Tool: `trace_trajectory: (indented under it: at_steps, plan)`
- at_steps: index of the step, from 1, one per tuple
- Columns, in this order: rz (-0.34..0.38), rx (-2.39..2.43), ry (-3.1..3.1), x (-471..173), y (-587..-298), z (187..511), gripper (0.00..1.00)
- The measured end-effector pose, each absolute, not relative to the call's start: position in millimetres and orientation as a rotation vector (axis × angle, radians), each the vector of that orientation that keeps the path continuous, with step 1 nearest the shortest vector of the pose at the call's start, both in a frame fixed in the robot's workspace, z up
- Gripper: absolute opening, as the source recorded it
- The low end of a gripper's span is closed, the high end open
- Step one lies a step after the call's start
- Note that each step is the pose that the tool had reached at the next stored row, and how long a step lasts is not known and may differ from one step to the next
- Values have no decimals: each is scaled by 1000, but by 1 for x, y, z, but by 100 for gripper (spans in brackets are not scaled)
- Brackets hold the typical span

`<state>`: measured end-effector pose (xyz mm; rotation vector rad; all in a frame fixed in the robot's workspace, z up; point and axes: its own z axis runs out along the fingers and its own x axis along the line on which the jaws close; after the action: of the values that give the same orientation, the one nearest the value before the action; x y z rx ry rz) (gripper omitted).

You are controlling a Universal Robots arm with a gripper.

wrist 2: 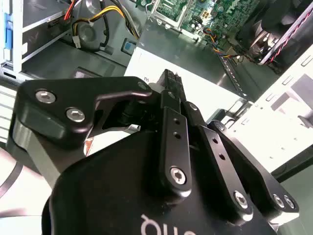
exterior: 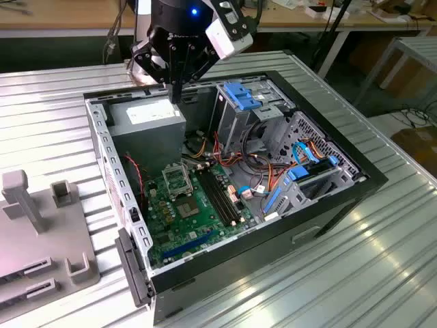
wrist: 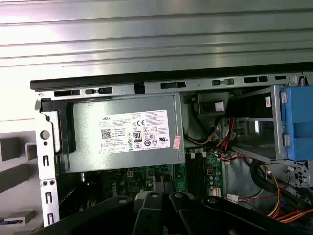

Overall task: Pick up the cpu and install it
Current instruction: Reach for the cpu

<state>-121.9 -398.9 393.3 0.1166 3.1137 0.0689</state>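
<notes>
The gripper (exterior: 176,96), fingers drawn together, hangs tip-down just above the grey power supply (exterior: 149,113) in the open computer case (exterior: 369,179). It does not grip the cpu. The green motherboard (exterior: 171,212) and its socket frame (exterior: 176,179) lie deeper, well apart.

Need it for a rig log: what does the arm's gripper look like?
The gripper is matte black: flat, jointed linkage bars fastened with silver hex screws, tapering from a rounded body that carries white lettering. Above it in the exterior view a blue light glows, with a white boxy module mounted beside it.
</notes>
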Motion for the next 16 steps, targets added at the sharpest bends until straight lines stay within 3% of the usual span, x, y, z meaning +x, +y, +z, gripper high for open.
trace_trajectory:
  at_steps: [16]
  plan:
    - [69,117,3114,-127,-399,393,11]
